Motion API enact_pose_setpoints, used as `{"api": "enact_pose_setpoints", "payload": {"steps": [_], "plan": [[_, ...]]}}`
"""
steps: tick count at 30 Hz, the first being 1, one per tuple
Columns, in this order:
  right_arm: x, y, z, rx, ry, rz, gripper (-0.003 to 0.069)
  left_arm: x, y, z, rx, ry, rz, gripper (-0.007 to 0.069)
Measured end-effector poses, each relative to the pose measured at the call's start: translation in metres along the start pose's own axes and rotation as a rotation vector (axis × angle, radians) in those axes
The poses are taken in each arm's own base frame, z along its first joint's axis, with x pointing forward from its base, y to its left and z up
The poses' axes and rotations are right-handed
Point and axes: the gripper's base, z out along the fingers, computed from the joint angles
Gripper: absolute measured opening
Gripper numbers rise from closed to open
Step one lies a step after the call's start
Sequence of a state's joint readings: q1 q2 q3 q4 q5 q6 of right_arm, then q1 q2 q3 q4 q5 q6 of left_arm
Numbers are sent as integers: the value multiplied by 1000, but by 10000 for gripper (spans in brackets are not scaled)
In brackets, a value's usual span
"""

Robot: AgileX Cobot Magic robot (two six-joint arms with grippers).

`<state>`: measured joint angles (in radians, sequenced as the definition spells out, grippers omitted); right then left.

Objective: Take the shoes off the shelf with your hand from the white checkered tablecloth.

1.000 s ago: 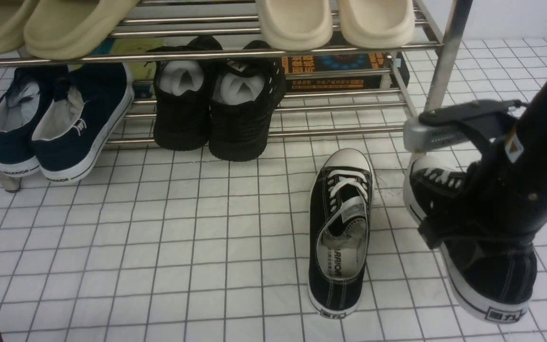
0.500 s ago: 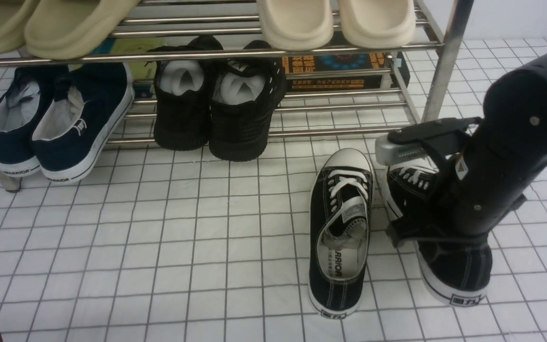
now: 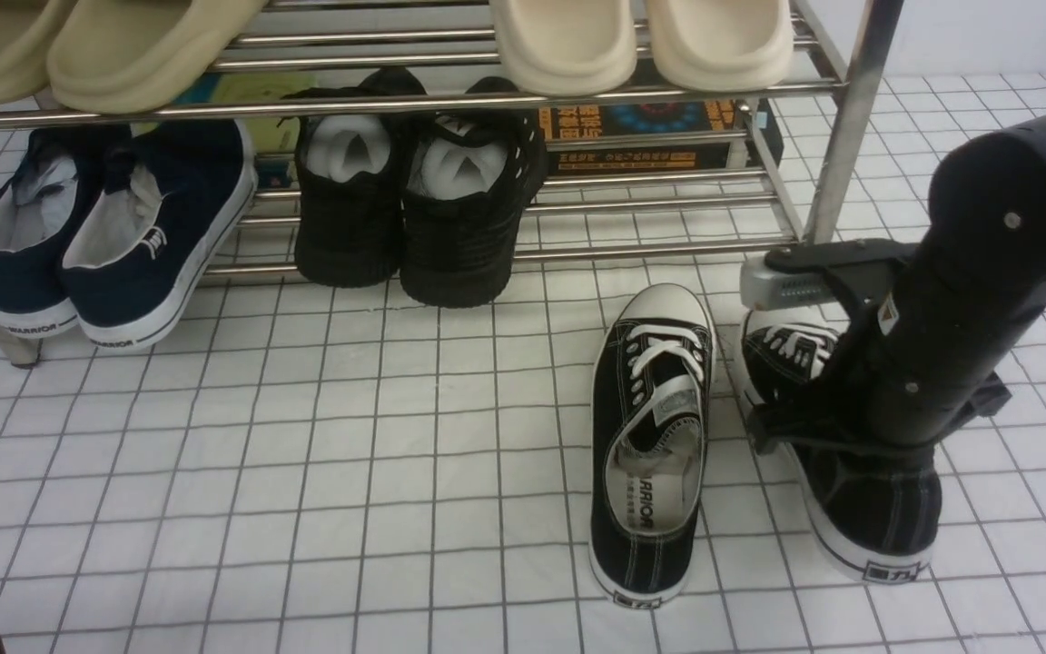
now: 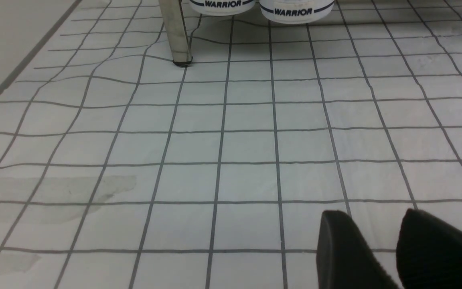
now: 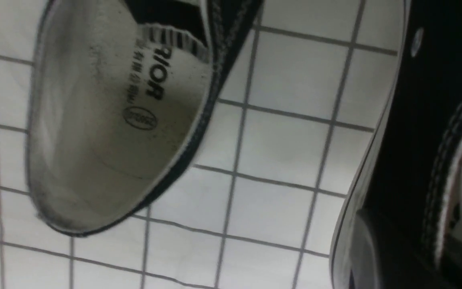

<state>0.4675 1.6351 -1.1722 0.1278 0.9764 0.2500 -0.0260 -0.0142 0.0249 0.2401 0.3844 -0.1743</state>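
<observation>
- A large cloth (image 3: 350,509) with a thin dark grid, slightly creased, fills the lower part of the front view.
- The held sneaker (image 3: 886,518), black canvas with white laces and a white toe cap, is at the right of the frame, partly hidden by the right arm (image 3: 950,300).
- The right gripper (image 5: 407,237) is clamped on the side wall of that sneaker, near its foot opening.
- The matching sneaker (image 3: 641,454) lies on the cloth just right of centre, its toe pointing up the frame, near the held one but apart from it.
- The left gripper (image 4: 375,218) has its fingertips apart, with cloth showing between them.
- A chrome shoe rack (image 3: 650,250) spans the top of the frame.
- On its lower tier sit navy sneakers (image 3: 160,227) at the left and all-black shoes (image 3: 459,236) near the middle.
- Its upper tier carries olive slip-ons (image 3: 133,54) at upper left and cream slip-ons (image 3: 564,45) at upper right.
- Behind the lower tier, a dark printed box (image 3: 641,136) is partly visible.
</observation>
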Motion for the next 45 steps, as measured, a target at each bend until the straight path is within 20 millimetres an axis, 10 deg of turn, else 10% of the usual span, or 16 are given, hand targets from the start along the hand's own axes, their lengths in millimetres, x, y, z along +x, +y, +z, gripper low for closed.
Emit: {"api": "enact_pose_setpoints", "payload": {"steps": [15, 28, 38, 45], "plan": [[-7, 11, -1, -116, -74, 76, 39, 0, 0, 0, 0, 0, 0, 239], [-9, 6, -13, -67, -77, -28, 283, 0, 0, 0, 0, 0, 0, 239], [35, 1, -123, -56, -180, -208, 38, 0, 0, 0, 0, 0, 0, 239], [135, -28, -220, -45, -556, -247, -15, 0, 0, 0, 0, 0, 0, 239]]}}
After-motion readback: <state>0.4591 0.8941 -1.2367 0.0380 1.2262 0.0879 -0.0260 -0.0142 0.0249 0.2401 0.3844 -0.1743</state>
